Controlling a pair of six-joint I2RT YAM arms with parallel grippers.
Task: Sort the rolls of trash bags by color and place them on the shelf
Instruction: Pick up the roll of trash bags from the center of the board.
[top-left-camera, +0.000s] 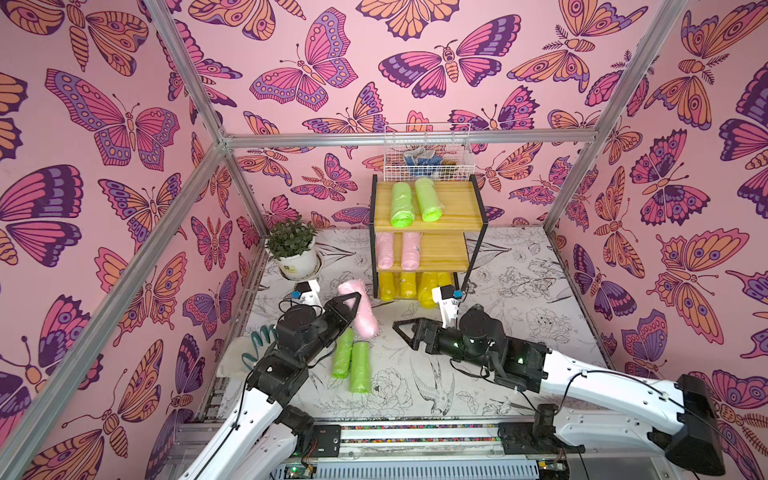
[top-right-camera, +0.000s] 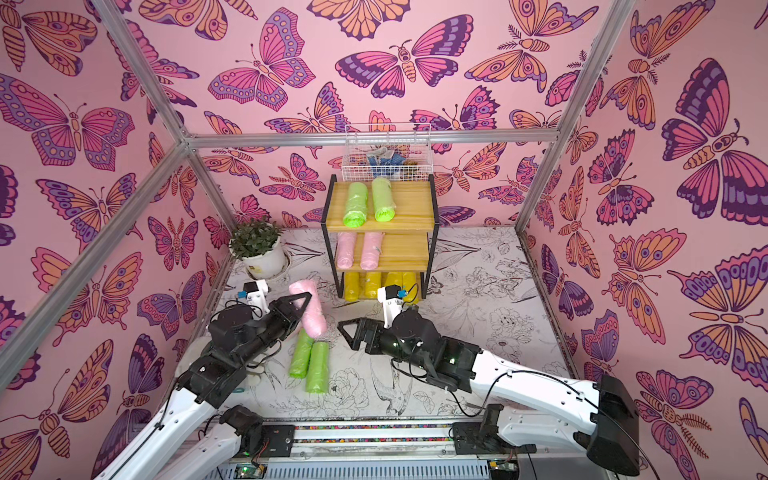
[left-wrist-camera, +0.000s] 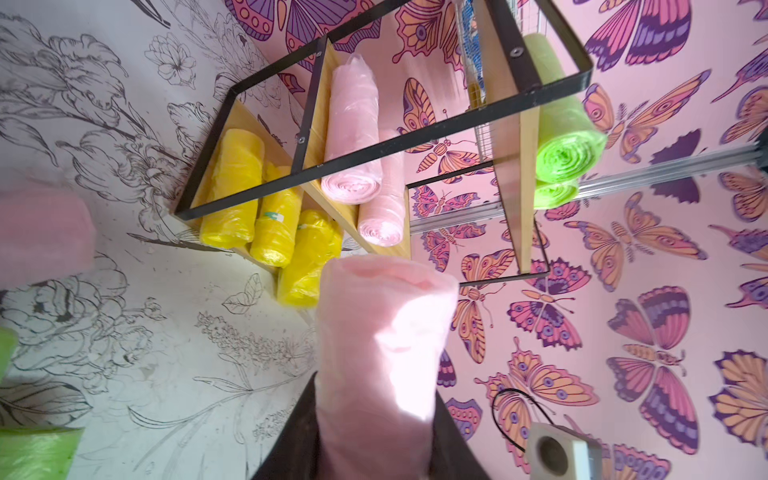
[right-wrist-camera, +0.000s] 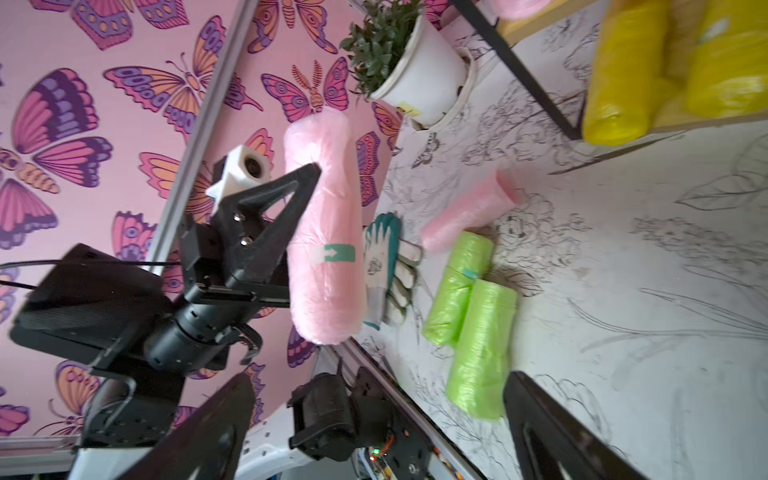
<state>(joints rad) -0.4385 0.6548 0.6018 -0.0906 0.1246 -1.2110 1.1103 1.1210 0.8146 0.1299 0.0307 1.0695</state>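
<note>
Butterfly wallpaper (top-left-camera: 291, 75) surrounds a flower-printed desk (top-left-camera: 523, 299); at centre frame in both top views stands the shelf (top-left-camera: 428, 226), with two green rolls (top-left-camera: 401, 203) on its top board, two pink rolls (top-left-camera: 410, 249) on the middle one and four yellow rolls (top-left-camera: 408, 284) at the bottom. Left of centre, the left end effector (top-left-camera: 356, 305) is clamped on a pink roll (right-wrist-camera: 324, 249) held clear of the desk. Below it in the frame lie two loose green rolls (top-left-camera: 359, 365) side by side, a stray pink roll (right-wrist-camera: 469, 216) just beside them. The right end effector (top-left-camera: 404, 332), lower centre, has its fingers (right-wrist-camera: 216, 428) wide apart, empty.
</note>
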